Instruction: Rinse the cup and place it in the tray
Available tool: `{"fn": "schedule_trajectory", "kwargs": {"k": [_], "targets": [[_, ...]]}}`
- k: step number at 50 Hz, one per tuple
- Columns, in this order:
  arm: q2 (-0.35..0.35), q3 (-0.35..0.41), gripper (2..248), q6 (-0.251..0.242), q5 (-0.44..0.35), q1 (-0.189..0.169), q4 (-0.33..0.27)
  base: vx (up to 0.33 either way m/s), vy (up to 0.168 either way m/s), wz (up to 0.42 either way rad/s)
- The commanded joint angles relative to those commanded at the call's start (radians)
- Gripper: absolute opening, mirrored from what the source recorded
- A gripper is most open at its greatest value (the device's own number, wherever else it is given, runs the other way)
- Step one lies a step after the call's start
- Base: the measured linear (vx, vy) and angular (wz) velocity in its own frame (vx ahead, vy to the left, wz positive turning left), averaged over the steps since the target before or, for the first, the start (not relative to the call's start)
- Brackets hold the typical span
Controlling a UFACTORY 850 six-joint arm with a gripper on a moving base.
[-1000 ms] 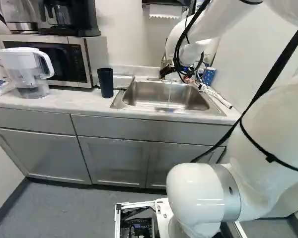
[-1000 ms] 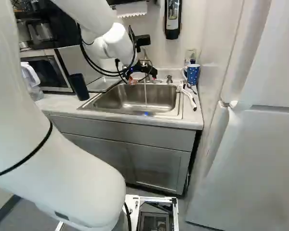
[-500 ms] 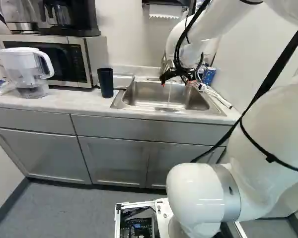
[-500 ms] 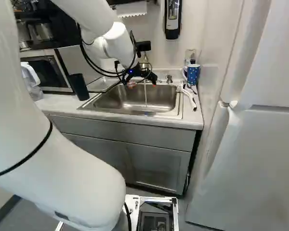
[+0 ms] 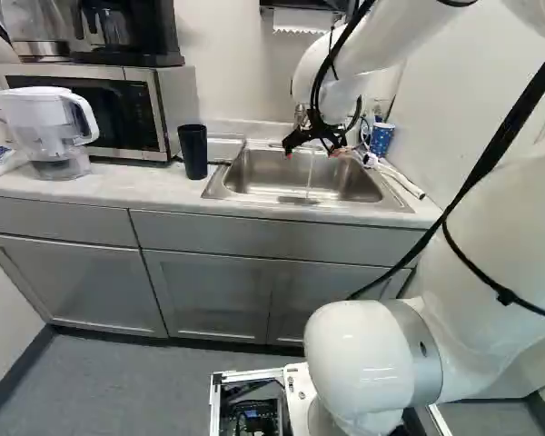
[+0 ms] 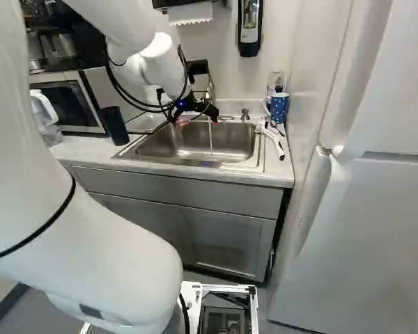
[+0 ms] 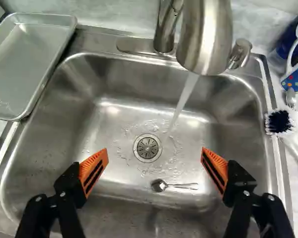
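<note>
Though only in wrist view — spoon (image 7: 160,185).

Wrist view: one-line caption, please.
Open fingers above a steel sink, faucet running, spoon near the drain, metal tray alongside.

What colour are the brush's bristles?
The bristles are dark in the middle, white around it; clearest in the wrist view.

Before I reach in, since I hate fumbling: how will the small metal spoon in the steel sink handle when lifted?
The spoon should be stiff, being metal, and probably light, being slim. It could slip, lying in the wet, smooth sink.
</note>
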State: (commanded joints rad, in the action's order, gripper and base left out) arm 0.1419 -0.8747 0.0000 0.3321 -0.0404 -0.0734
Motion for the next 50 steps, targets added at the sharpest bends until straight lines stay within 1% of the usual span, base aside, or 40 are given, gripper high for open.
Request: {"fn": "schedule_trajectory", "kwargs": {"k": [33, 50], "targets": [[-0.021, -0.019, 247, 0.000, 0.000, 0.120, 0.026, 0.000, 0.000, 0.000], [-0.030, -0.029, 247, 0.000, 0.000, 0.181, 0.026, 0.000, 0.000, 0.000]]}}
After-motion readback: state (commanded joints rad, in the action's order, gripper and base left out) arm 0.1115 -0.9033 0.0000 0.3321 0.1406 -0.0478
